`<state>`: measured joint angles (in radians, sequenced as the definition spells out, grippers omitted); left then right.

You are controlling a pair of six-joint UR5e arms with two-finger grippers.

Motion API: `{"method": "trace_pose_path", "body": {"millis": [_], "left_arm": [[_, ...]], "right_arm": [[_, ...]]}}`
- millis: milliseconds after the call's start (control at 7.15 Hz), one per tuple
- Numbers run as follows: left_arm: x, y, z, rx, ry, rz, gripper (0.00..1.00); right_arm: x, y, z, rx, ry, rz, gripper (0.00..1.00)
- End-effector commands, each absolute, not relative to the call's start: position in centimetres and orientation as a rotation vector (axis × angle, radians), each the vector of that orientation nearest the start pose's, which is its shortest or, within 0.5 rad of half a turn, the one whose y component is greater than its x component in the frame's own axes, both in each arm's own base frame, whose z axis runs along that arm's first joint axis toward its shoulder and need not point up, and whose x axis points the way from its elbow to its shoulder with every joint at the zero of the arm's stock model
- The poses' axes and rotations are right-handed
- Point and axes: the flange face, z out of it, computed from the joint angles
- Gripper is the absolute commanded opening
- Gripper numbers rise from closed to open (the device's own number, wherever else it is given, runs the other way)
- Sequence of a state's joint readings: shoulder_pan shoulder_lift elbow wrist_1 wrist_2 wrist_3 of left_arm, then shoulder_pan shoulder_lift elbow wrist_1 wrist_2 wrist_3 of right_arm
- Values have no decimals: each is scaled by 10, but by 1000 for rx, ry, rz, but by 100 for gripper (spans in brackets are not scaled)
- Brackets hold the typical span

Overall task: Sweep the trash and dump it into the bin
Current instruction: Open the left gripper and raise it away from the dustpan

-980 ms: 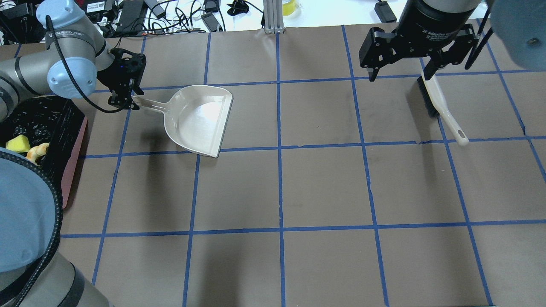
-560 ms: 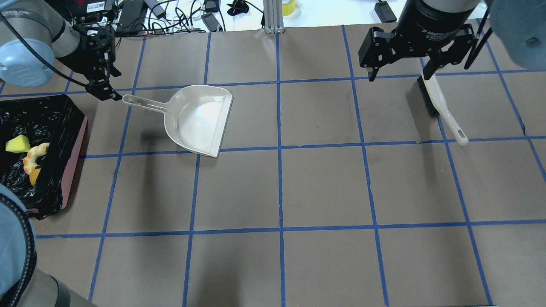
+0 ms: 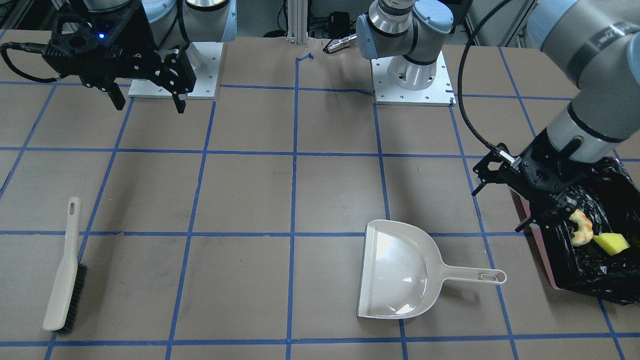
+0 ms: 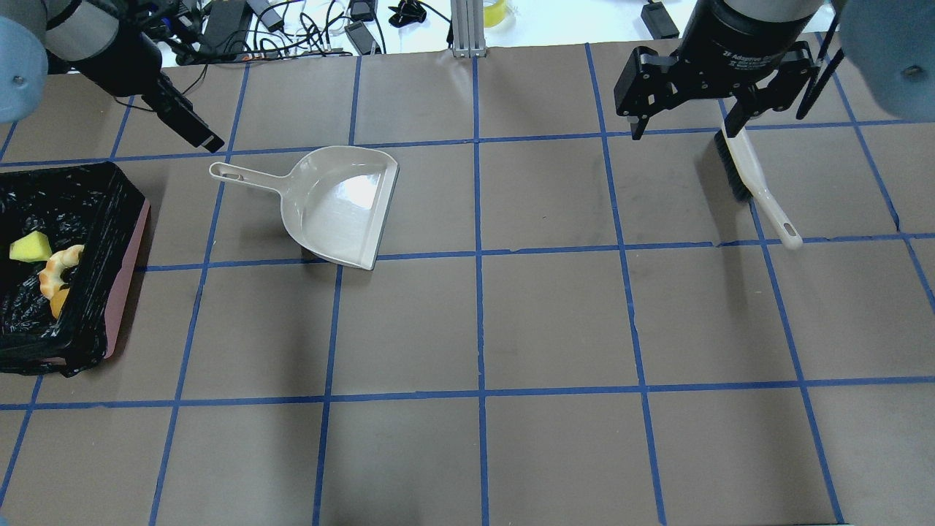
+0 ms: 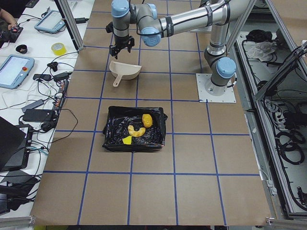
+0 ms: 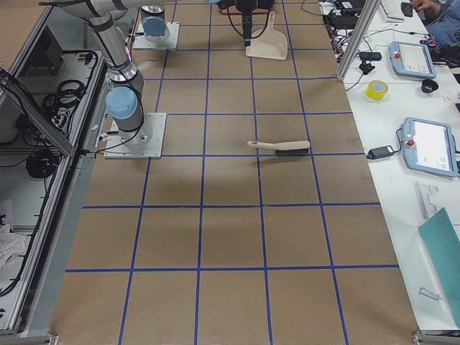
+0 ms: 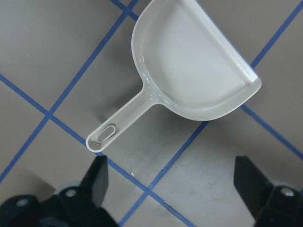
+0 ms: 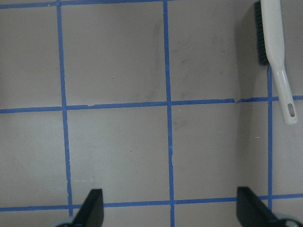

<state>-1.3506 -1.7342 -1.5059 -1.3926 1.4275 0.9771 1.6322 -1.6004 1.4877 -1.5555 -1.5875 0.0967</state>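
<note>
The bin (image 4: 128,277) is pink-sided with a black bag and stands at the table's left edge. It holds the yellow-green wedge (image 4: 29,247), the bread piece (image 4: 60,267) and the orange lump (image 5: 147,120). The beige dustpan (image 4: 340,208) lies empty on the table beside the bin. My left gripper (image 3: 502,204) is open and empty. It hangs above and behind the end of the dustpan's handle (image 7: 106,135), apart from it. My right gripper (image 4: 683,131) is open and empty, raised beside the brush (image 4: 752,183).
The brush lies flat on the table at the far right, bristles to the left, and also shows in the right wrist view (image 8: 274,47). Cables and boxes (image 4: 292,25) lie beyond the table's far edge. The brown table (image 4: 482,329) carries a blue tape grid.
My left gripper has let go of the dustpan's handle and drawn back, up and to the left. The left arm has swung off the bin, which now shows. The right arm has not moved.
</note>
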Motion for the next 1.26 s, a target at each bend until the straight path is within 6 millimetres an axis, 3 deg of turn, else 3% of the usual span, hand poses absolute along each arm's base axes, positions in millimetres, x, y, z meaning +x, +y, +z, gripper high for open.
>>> {"method": "trace_pose_path", "body": {"millis": [0,140,280,420,560,1119], "left_arm": [[-63,-536,498,701,3165,-177,100],[-80,-518,515,475,3182,-187,100],[-106,-502,519,338,3168,-170,100],[-140,-483,513,297,3085,-139,100],[-159,-475,511,224,3047,-149,100],[-148,-473,522,172,3058,-180,100]], "right_arm": [[161,-477,542,57,3145,-156,100],[161,-477,543,57,3146,-159,100],[161,-477,542,57,3146,-154,100],[160,-477,542,59,3148,-154,100],[160,-477,542,60,3150,-154,100],[160,-476,543,60,3151,-157,100]]}}
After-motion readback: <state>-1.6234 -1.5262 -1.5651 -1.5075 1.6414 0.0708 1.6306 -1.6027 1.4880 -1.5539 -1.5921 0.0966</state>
